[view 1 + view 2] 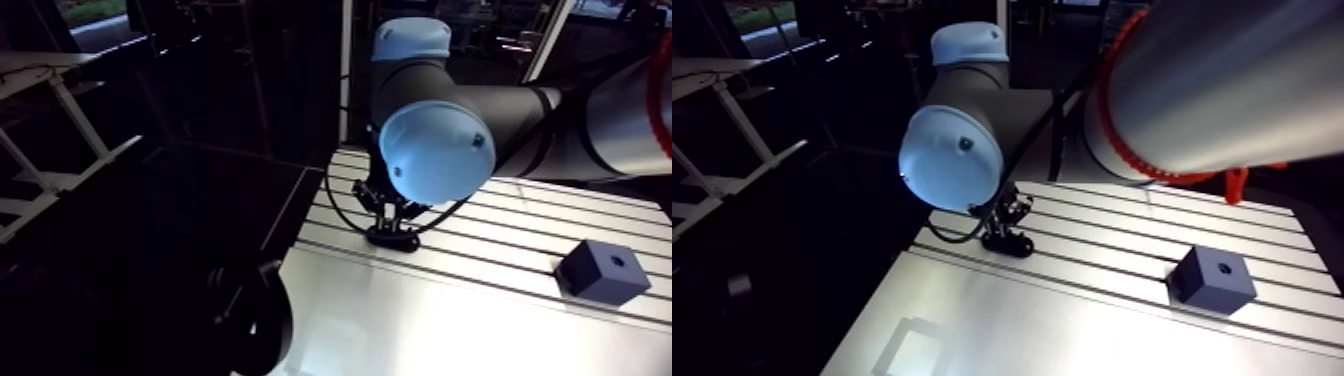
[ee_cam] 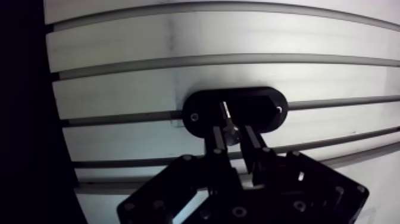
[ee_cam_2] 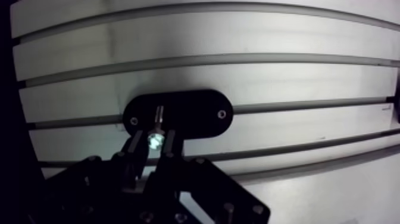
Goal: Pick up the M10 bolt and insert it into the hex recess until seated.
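I look past the counter into a dim, nearly black room, while its slotted aluminium top catches a bright glare. Beyond its edge stands a pale frame of slanted bars, and the floor is lost in shadow.

Black gripper, round screw heads dotting its angular linkage; beyond the gripper, dark tubular arm, domed light-blue joint caps.

Glossy metal bolt, matt black plate
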You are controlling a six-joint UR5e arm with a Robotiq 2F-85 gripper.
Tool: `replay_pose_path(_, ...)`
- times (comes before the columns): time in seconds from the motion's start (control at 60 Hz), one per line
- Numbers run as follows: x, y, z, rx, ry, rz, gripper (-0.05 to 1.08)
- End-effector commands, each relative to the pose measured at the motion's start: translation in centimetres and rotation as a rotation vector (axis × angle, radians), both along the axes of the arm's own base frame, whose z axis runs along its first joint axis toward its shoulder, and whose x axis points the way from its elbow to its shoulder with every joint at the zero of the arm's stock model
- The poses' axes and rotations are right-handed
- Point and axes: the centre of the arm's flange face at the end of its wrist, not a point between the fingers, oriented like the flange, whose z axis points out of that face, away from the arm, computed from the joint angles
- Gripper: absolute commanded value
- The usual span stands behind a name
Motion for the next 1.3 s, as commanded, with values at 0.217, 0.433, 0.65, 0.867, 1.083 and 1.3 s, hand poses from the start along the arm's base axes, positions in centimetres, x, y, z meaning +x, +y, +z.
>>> replay_pose_path(0.217,-0.1,0.0,2.1,-0.008,0.034,0.051,0.8)
replay_pose_path(0.433,0.2,0.0,4.1,-0.009,0.048,0.052,0.81)
replay_pose_path(0.65,0.2,0.2,6.6,-0.01,0.058,0.087,0.84)
replay_pose_path(0.867,-0.9,1.2,9.7,0.001,0.082,0.199,0.96)
replay_pose_path(1.083,-2.7,3.2,12.6,0.018,0.076,0.265,1.02)
replay_pose_path(1.3,-6.6,10.6,17.9,0.045,0.072,0.266,1.02)
